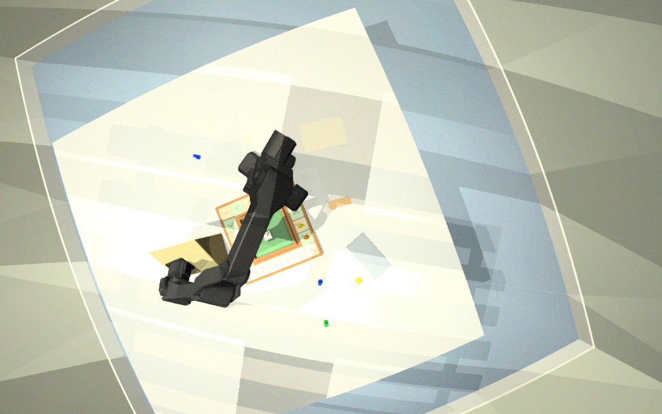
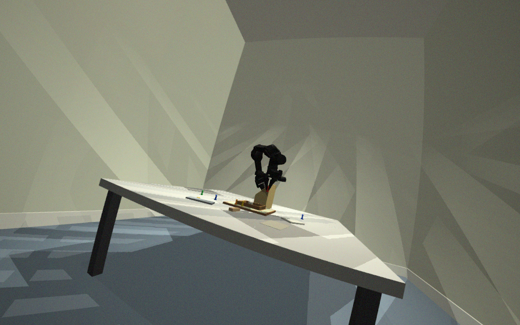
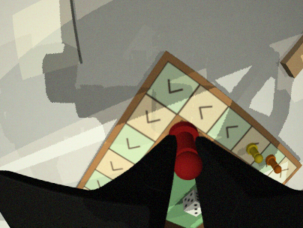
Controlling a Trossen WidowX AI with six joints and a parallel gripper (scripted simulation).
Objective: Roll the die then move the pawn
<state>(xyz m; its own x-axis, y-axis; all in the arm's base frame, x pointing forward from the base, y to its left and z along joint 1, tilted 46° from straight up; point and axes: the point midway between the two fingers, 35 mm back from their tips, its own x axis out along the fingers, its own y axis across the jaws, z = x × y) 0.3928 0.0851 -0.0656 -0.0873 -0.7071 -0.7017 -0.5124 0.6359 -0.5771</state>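
My gripper (image 3: 184, 144) is shut on the red pawn (image 3: 188, 165) (image 2: 268, 188) and holds it above the board (image 1: 284, 268) (image 3: 141, 94), clear of the squares. In the top view the arm hides the fingers and pawn. The die (image 1: 268, 235) (image 3: 192, 202) lies in the green tray (image 1: 282, 235) in the board's middle; in the wrist view it shows between the fingers, and I cannot surely tell its top pips. A yellow pawn (image 1: 300, 225) (image 3: 254, 151) and an orange pawn (image 1: 306, 236) (image 3: 273, 163) stand on neighbouring squares.
A tan panel (image 1: 180, 248) (image 2: 270, 198) stands beside the board near the arm base. A wooden block (image 1: 339, 202) (image 2: 234, 209) lies by the board. Blue pawns (image 1: 196, 156) (image 1: 320, 282), a green pawn (image 1: 325, 323), a yellow disc (image 1: 358, 280) and a grey plate (image 1: 368, 255) are farther out.
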